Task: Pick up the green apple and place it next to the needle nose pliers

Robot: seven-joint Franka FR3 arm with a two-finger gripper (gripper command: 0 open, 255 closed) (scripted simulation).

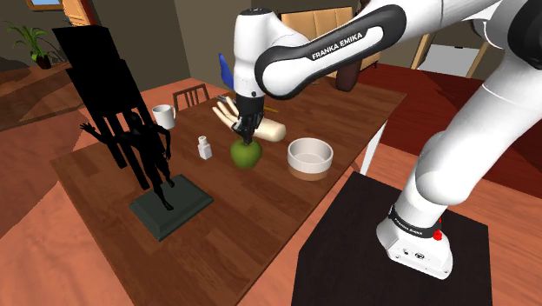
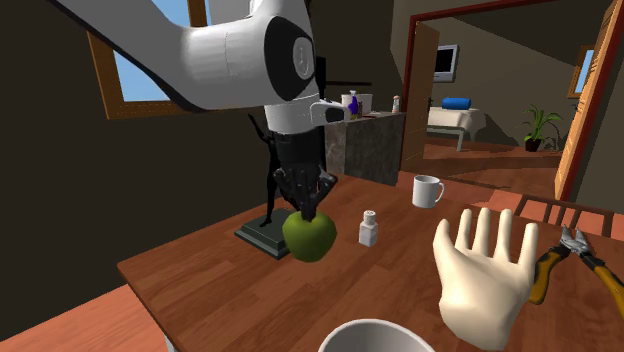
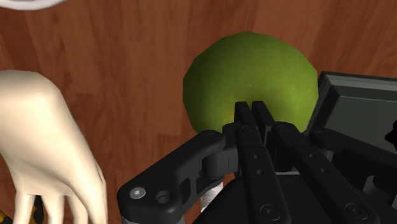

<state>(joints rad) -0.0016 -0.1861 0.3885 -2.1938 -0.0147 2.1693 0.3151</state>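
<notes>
At centre of the shoulder view, green apple point(image 1: 246, 155) is held in the air above the wooden table point(image 1: 261, 222), between a small white bottle point(image 1: 204, 148) and a white bowl point(image 1: 310, 158). Gripper point(image 1: 247, 136) hangs directly over it. The wrist view shows its 2 fingers drawn together until they meet, tips at the apple's top. Cream hand model point(image 2: 483, 270) lies just beside the apple. Needle nose pliers point(image 2: 575, 262), yellow-handled, lie at the second exterior view's right edge, past the hand model and apart from the apple. White mug point(image 2: 427, 190) and dark figurine point(image 1: 152, 174) stand farther off.
</notes>
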